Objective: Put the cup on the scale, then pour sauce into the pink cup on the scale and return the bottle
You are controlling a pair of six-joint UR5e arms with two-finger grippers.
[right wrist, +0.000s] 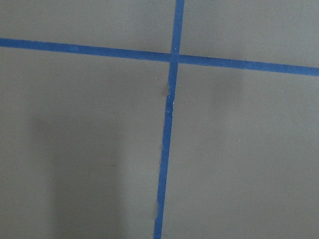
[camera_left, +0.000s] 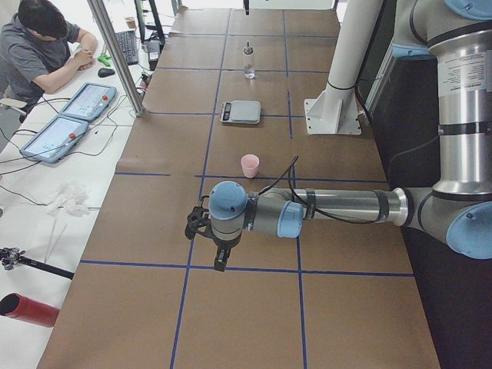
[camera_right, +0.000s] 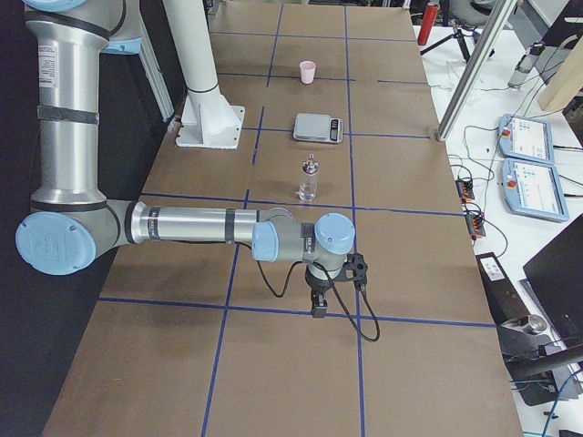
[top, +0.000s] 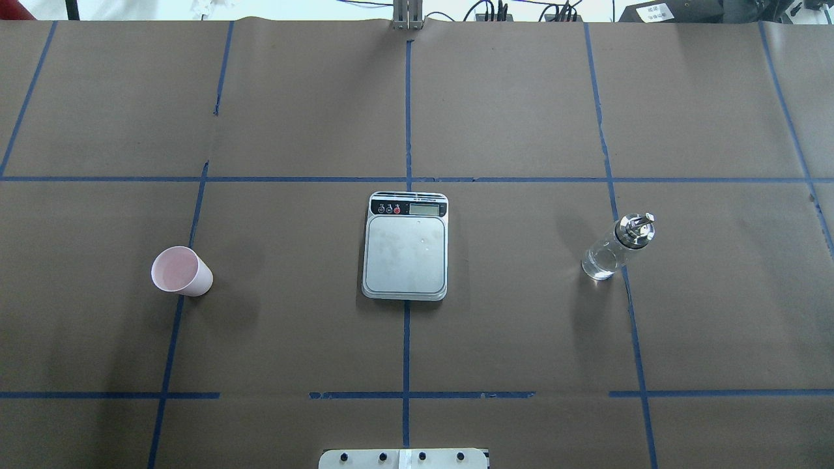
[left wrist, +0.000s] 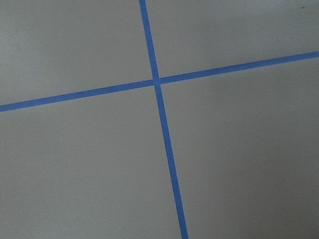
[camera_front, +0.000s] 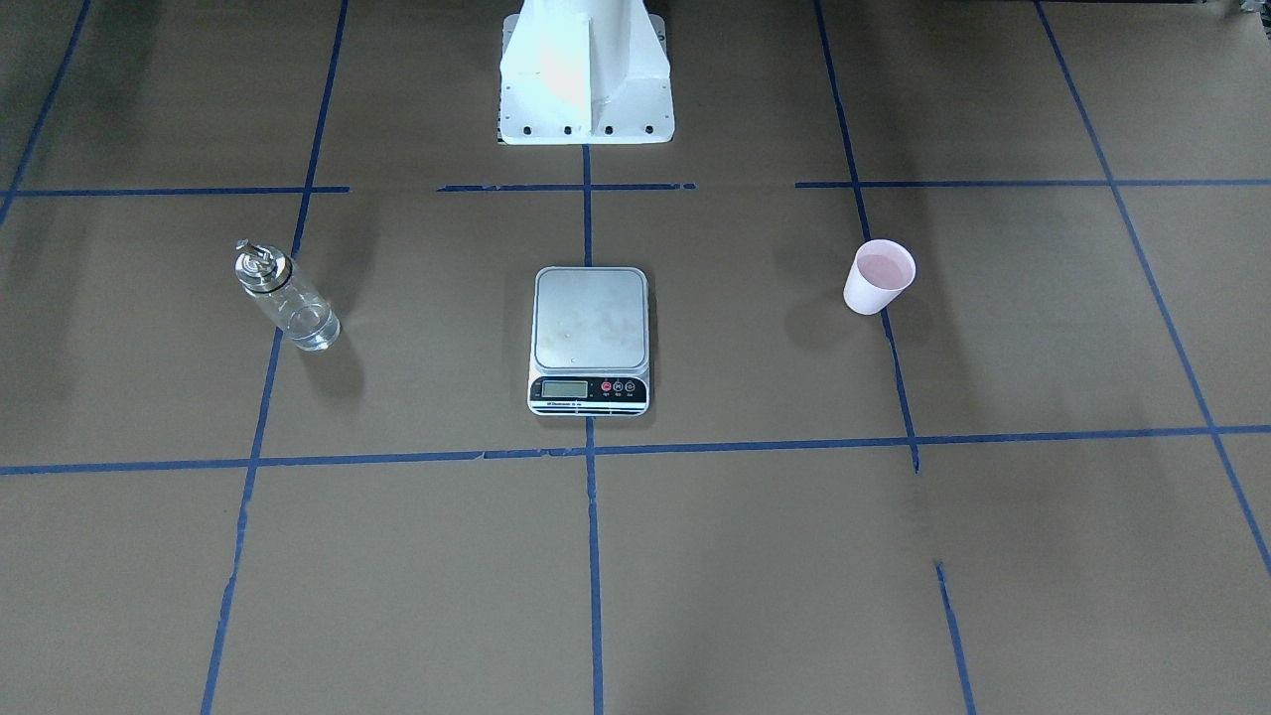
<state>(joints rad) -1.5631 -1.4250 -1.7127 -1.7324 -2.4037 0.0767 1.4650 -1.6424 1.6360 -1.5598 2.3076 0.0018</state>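
Cup (top: pixel 180 272): pale pink, tapered, no handle, upright on the table's brown paper on the robot's left, well apart from the scale (top: pixel 406 246). Scale sits centre: silver plate, black LCD strip facing away from the base. Bottle (top: pixel 616 249): clear glass, silver spout cap, upright on the right. Left gripper (camera_left: pixel 221 261) and right gripper (camera_right: pixel 319 305) hang over the table ends; can't tell jaw opening on either.
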